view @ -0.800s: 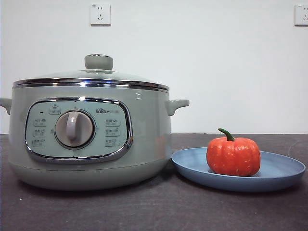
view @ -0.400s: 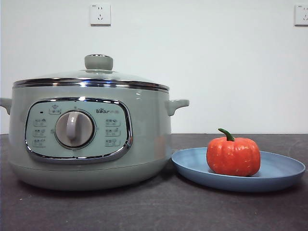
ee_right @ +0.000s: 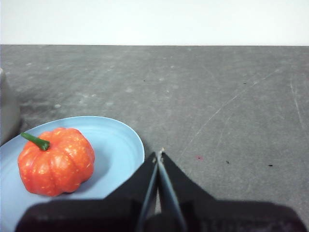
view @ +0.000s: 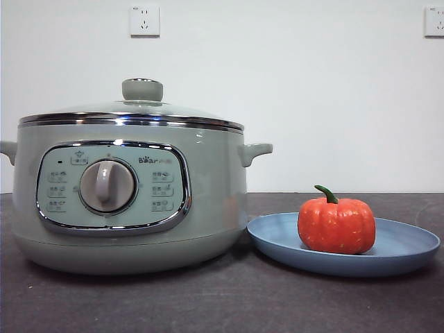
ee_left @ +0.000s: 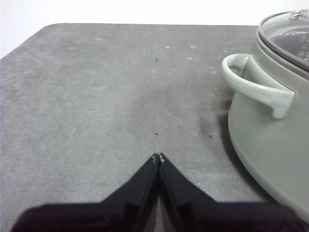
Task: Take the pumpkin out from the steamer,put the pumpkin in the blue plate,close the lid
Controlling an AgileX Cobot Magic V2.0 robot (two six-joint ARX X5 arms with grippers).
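Both grippers, left [ee_left: 158,157] and right [ee_right: 159,155], are resting closed and empty; pumpkin [ee_right: 55,161] is sitting on blue plate [ee_right: 120,145] beside the right gripper, lid [view: 132,111] covering steamer [view: 208,201]. Risk: a careless sweep nudging the plate.

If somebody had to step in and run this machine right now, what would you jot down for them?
Left pincer: shut, empty, low over the bare table beside the steamer.
Right pincer: shut, empty, just off the rim of the blue plate.
The pumpkin sits upright on the blue plate, next to the steamer. The lid rests on the steamer, knob up.
Done: pumpkin out and plated, lid on.
Left: nothing visible; just confirm the lid is seated all round, since the far side is hidden.
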